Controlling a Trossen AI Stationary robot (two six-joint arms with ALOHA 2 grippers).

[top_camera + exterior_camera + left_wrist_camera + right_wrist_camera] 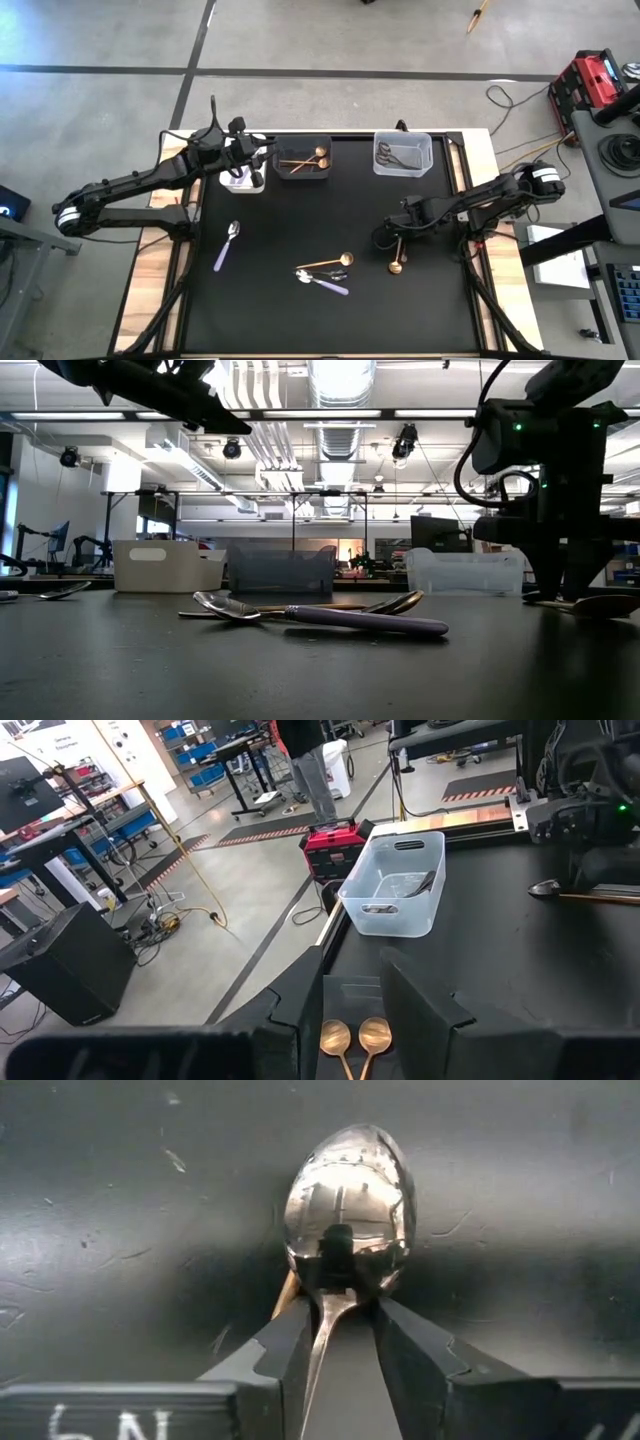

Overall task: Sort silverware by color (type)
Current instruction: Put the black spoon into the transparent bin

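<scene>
The left arm stretches from the table's left edge toward its far side, its left gripper (252, 152) held raised, fingers (420, 1010) slightly apart with nothing between them. The right arm reaches in from the right, its right gripper (340, 1335) down at the tabletop, fingers (285, 1355) narrowly parted.
</scene>
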